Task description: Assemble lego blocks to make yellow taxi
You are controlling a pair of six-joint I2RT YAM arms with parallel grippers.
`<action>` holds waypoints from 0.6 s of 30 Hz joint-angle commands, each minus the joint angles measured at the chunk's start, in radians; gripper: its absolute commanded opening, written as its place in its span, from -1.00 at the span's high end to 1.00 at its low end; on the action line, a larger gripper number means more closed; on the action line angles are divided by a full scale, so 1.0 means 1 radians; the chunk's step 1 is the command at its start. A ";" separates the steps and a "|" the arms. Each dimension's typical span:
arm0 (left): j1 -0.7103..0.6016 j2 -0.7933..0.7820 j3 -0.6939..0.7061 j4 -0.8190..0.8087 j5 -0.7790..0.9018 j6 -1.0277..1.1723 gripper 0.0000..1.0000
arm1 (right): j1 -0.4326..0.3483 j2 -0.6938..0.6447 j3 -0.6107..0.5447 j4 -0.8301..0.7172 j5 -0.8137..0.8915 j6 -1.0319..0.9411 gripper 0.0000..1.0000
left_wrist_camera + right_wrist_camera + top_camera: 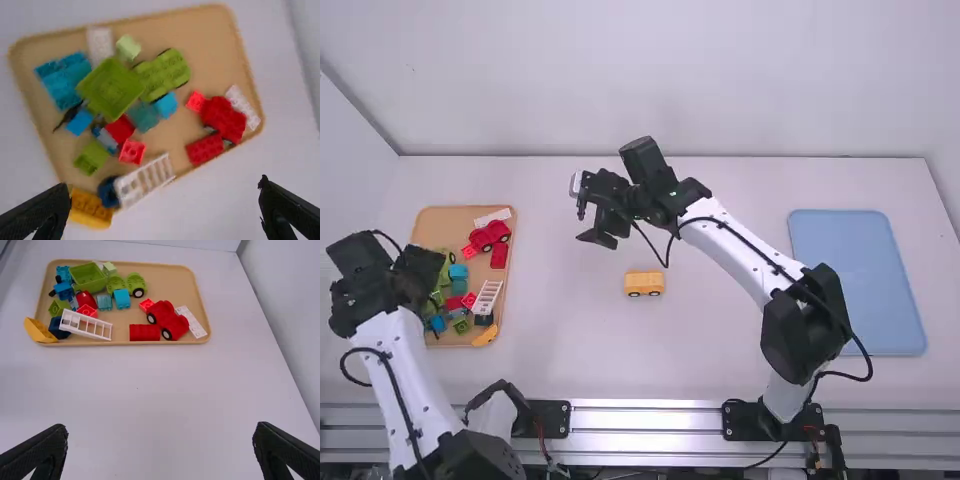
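Note:
In the high view a small yellow-orange vehicle (644, 283) with dark wheels stands on the table near the middle. A curved yellow block (485, 336) leans at the tray's near right corner; the left wrist view shows this yellow block (90, 207) beside a dark blue piece, and the right wrist view has the yellow block (40, 331) at the tray's corner. My left gripper (423, 268) is above the tray's left side; in its wrist view the left gripper (165, 206) is open and empty. My right gripper (586, 225), beyond and left of the vehicle, hangs over bare table; the right gripper (160, 447) is open too.
A tan tray (440, 226) at the left holds several green, blue, red and white blocks, a red car (490, 236) and a white ladder piece (488, 297). The light blue board (860, 280) lies at the right. Walls border the table's far edge and sides.

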 commanded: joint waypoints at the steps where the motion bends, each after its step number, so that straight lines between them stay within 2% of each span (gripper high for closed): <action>1: -0.002 0.046 0.043 -0.044 -0.064 -0.131 -0.98 | 0.000 -0.002 0.034 -0.006 -0.006 0.005 -0.98; 8: -0.004 0.315 0.158 -0.216 -0.105 -0.111 -0.97 | -0.001 0.001 0.034 -0.009 -0.006 0.002 -0.98; 9: -0.003 0.386 0.188 -0.262 -0.105 -0.117 -0.75 | 0.000 0.001 0.034 -0.008 -0.002 0.002 -0.98; 11: -0.003 0.466 0.212 -0.296 -0.106 -0.143 -0.45 | 0.003 0.001 0.034 -0.008 -0.003 0.002 -0.97; 12: -0.003 0.497 0.214 -0.300 -0.105 -0.162 -0.39 | 0.001 0.001 0.034 -0.007 -0.003 0.002 -0.97; 14: -0.003 0.566 0.199 -0.281 -0.105 -0.170 -0.40 | -0.001 0.001 0.034 -0.003 -0.003 0.002 -0.98; 18: -0.003 0.578 0.132 -0.196 -0.085 -0.170 -0.39 | 0.000 0.002 0.033 0.012 -0.002 0.002 -0.97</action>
